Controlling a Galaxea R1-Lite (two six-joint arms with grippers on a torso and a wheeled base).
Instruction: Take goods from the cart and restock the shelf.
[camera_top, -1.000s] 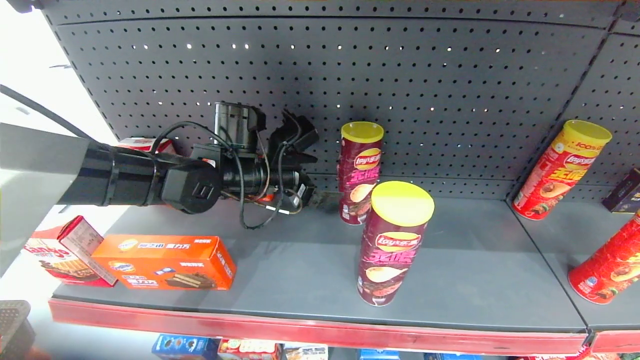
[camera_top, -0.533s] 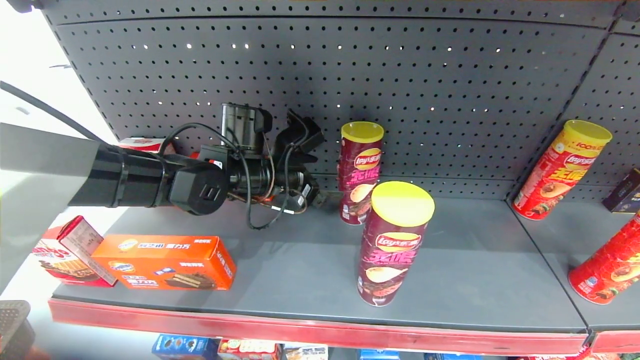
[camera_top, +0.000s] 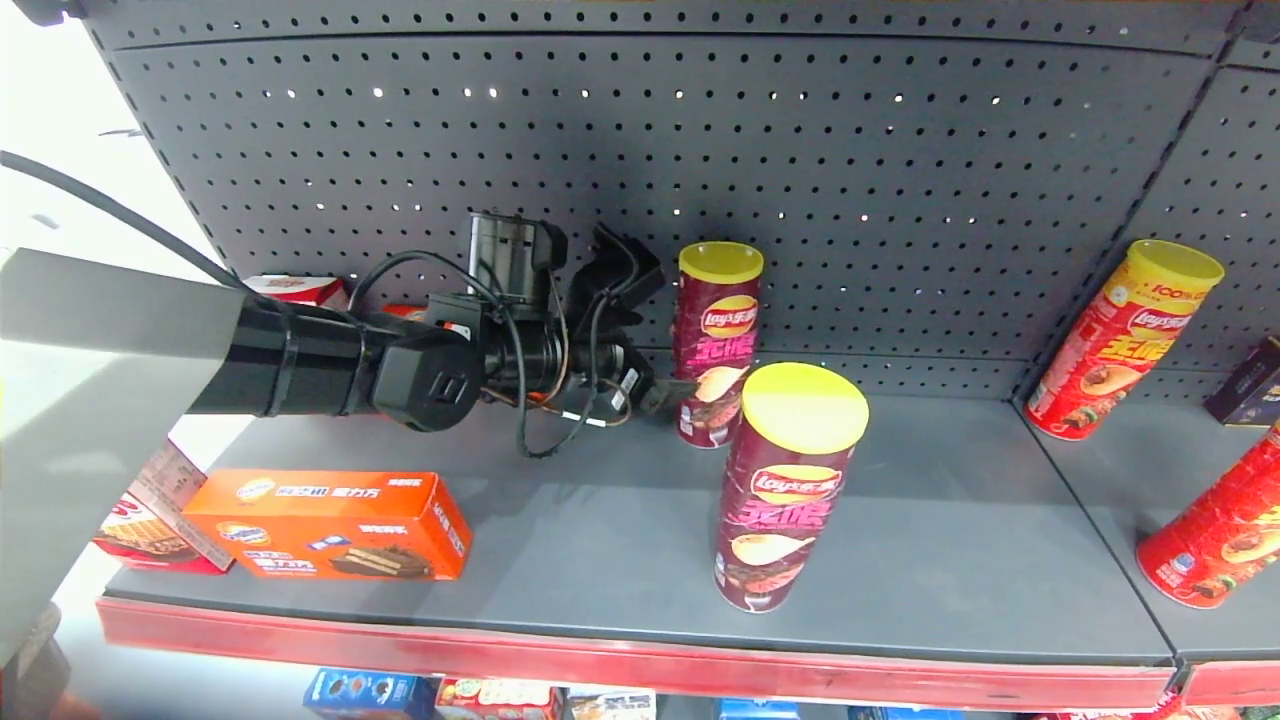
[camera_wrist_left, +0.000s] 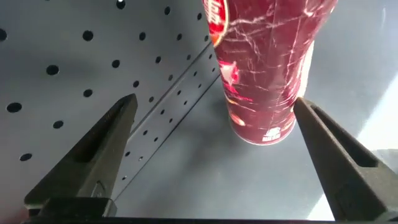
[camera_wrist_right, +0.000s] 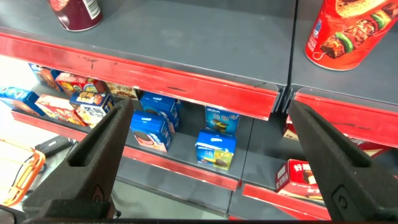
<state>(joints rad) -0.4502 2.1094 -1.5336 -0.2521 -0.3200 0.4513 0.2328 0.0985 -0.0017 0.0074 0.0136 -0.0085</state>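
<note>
A: Seeing any risk?

B: Yes. Could tip the rear can (camera_top: 718, 330). Stands at the back of the shelf (camera_top: 950, 540), close to the pegboard (camera_top: 800, 150), between the wide-spread fingers of the left hand (camera_wrist_left: 214, 106). Closing off-centre, low on the base, would shove it over, maybe into the front can (camera_top: 790, 480).

A: Looks like what?

B: Tall maroon tube, yellow lid, glossy, so probably slippery. Upright or slightly tipped, cannot tell. Got right hand (camera_wrist_right: 209, 107) wide open too, holding nothing, down by the lower shelves (camera_wrist_right: 186, 81).
</note>
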